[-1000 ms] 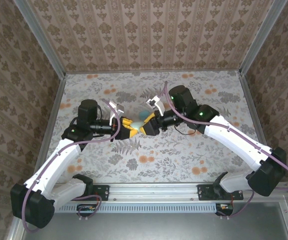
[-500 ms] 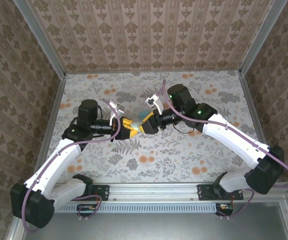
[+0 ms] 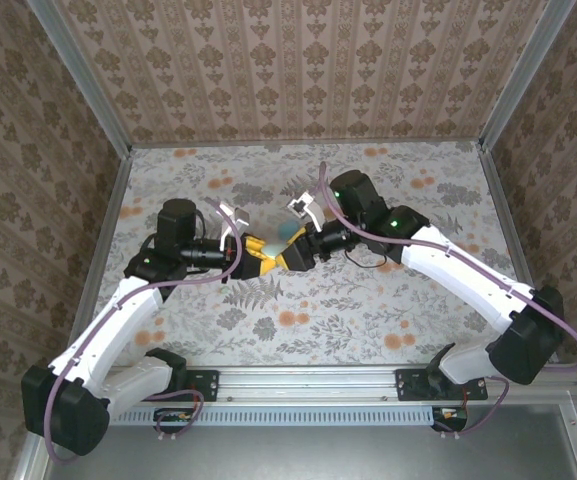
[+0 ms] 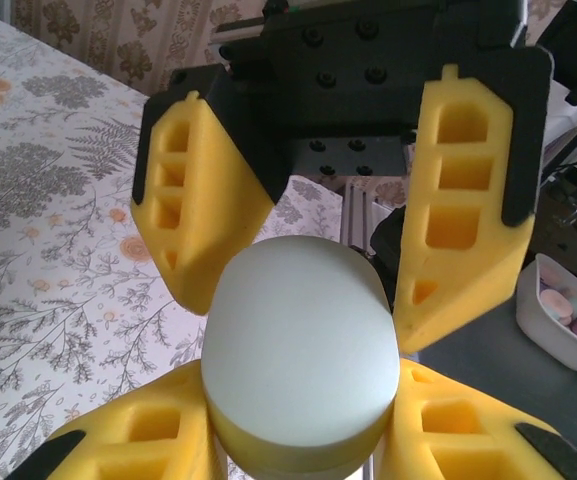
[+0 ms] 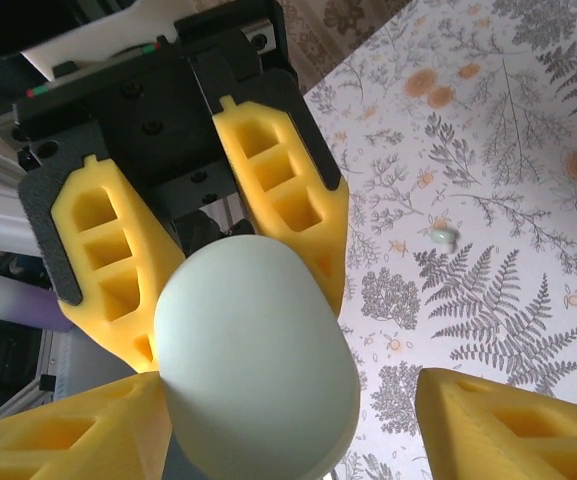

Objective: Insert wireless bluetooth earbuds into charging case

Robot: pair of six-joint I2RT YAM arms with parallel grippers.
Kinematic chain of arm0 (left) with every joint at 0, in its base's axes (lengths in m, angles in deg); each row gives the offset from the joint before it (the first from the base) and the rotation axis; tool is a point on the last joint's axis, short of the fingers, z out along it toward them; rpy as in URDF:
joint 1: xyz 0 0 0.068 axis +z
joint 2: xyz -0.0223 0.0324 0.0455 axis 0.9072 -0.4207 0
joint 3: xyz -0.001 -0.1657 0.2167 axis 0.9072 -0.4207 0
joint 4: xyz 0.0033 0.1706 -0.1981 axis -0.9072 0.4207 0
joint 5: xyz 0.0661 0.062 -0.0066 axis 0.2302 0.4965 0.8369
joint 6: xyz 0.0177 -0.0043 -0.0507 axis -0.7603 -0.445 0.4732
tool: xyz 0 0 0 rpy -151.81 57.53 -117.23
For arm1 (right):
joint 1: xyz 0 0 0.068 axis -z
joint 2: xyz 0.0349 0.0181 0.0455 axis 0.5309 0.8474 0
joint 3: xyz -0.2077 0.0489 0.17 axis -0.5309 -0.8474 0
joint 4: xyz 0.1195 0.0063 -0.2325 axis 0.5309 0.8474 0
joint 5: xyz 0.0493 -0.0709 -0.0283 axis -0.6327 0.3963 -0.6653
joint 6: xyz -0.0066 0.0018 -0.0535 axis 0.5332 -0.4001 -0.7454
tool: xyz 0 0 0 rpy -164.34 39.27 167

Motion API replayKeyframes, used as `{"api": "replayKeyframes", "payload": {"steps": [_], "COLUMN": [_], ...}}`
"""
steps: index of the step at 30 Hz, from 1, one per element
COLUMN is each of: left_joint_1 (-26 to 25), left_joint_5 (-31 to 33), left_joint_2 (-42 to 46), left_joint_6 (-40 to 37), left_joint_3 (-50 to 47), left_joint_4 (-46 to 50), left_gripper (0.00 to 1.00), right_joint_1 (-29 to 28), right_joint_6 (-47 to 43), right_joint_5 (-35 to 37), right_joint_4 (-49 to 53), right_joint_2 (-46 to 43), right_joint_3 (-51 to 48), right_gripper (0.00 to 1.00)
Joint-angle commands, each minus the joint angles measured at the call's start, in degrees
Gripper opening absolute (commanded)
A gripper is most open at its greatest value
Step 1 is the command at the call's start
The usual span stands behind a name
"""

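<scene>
The charging case (image 4: pixel 298 350) is gripped between the yellow fingers of the left gripper (image 3: pixel 260 250) and held up over the middle of the floral table (image 3: pixel 388 310). The right gripper (image 3: pixel 293 255) is set head-on against it, its jaws spread wide to either side of the case, so the case is crowded from both ends. A tiny pale piece (image 5: pixel 442 236), probably an earbud though too small to be sure, is seen lying on the table, well apart. A white tub (image 4: pixel 568 310) of pastel bits is seen on a grey surface beside the table.
</scene>
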Motion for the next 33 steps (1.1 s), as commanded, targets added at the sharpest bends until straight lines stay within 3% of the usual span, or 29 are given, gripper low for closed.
{"api": "replayKeyframes", "payload": {"steps": [1,6,19,23,28,33], "left_joint_1": [-0.54,-0.48,-0.57,-0.63,-0.56,-0.56], "left_joint_5": [-2.49,-2.64,-2.55,-2.53,-2.27,-2.52], "left_joint_2": [-0.10,0.21,0.69,0.69,0.74,0.36], "left_joint_6": [0.40,0.40,-0.18,-0.14,-0.19,-0.19], "left_joint_3": [2.02,1.98,1.81,1.78,1.50,1.47], "left_joint_4": [-0.38,0.06,0.77,0.77,0.77,0.69], "left_gripper": [0.14,0.14,0.14,0.14,0.14,0.14], "right_joint_1": [-0.21,1.15,6.45,6.55,5.83,4.10], "right_joint_6": [-0.63,3.10,14.09,14.79,14.21,10.68], "right_joint_5": [3.30,5.07,5.12,5.22,-1.16,-3.02], "right_joint_4": [3.07,3.16,-1.76,-1.97,-5.39,-7.40], "right_joint_2": [1.41,2.31,1.82,2.46,1.82,-0.59], "right_joint_3": [2.14,3.10,0.77,0.76,-0.80,-3.10], "right_gripper": [0.62,0.56,0.57,0.56,0.58,0.62]}}
